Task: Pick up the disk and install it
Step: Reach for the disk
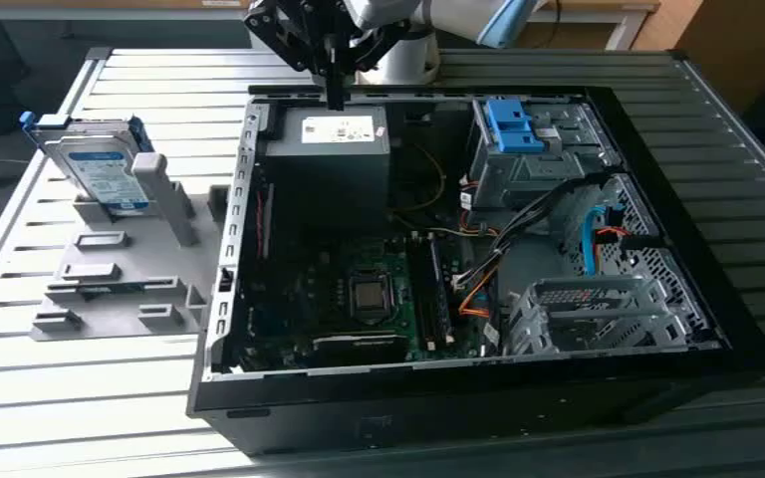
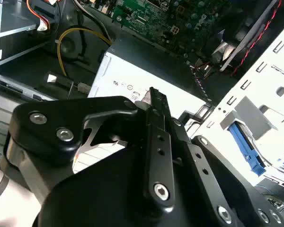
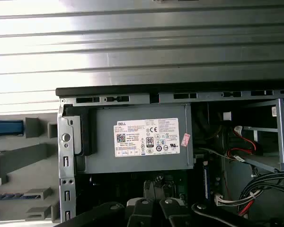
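Note:
The disk (image 1: 101, 169), silver with a white-and-blue label and a blue frame, stands tilted in a slot of the grey stand (image 1: 117, 289) on the exterior view's left, outside the computer case (image 1: 236, 229). My gripper (image 1: 336, 95) hangs over the case's far edge, just above the grey power supply box (image 1: 330, 149) with its white sticker. It is well apart from the disk. In the second wrist view my gripper (image 2: 155, 94) is shut, its black fingers (image 2: 157, 142) pressed together with nothing between them, pointing at the power supply (image 2: 146, 80).
The open case holds a green motherboard (image 1: 370, 289), loose cables (image 1: 489, 249), a drive bay with a bare blue clip (image 1: 513, 124) and a metal drive cage (image 1: 596, 314). The slatted metal table (image 1: 64, 398) lies all around. The first wrist view looks onto the power supply (image 3: 142, 137) and stand (image 3: 23, 161).

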Tool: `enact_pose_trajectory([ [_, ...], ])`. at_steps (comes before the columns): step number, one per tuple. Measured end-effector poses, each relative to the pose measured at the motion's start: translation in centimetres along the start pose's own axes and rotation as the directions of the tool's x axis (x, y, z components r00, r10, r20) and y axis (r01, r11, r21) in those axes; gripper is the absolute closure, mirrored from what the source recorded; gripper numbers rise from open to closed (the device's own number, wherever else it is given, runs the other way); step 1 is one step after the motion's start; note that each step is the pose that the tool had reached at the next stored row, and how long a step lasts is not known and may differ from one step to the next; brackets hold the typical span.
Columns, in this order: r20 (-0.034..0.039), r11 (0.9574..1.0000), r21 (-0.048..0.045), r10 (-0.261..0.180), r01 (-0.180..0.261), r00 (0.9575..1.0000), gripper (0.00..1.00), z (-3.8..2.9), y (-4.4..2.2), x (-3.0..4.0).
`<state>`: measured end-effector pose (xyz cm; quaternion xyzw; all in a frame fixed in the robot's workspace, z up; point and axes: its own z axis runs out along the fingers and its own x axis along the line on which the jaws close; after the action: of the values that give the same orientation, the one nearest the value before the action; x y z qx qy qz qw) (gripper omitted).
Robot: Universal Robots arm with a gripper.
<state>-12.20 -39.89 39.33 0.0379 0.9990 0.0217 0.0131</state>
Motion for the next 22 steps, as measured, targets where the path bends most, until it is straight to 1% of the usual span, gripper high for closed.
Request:
enact_pose_trajectory([
  [8,0.0000,1.0000,0.0001,0.000,0.000,1.0000,0.89,0.00,0.00,0.02],
  [22,0.0000,1.0000,0.0000,0.000,0.000,1.0000,0.89,-0.01,-0.06,0.80],
])
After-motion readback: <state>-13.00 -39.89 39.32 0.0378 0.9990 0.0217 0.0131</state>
